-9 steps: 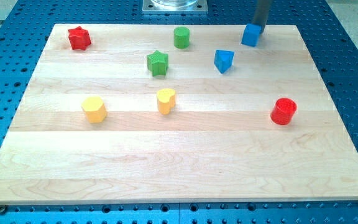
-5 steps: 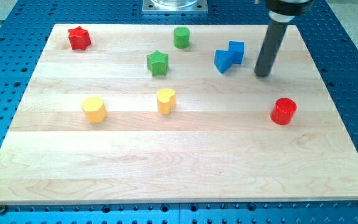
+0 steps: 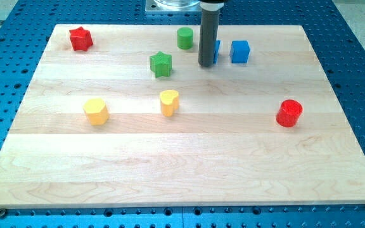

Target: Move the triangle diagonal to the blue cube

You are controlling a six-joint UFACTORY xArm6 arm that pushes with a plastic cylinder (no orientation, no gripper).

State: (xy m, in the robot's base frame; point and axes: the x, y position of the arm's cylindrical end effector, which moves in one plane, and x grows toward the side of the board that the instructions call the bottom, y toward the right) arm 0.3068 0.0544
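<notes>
Single camera view, set high at the near side of the desk (image 3: 182,183), looking obliquely down toward the arm base at the view's top. Whole board fits in frame, moderately near. No second view available for overlap.

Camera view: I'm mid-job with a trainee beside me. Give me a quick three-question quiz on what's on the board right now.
1. True or false: my tip sits between the green star and the blue cube.
2. Which block does the rod mostly hide? A) red cylinder B) blue triangle C) green cylinder
3. How many yellow blocks are on the board?

Key: 1 true. 2 B; only a blue sliver shows at the rod's right edge. 3 two, a hexagon and a heart.
</notes>
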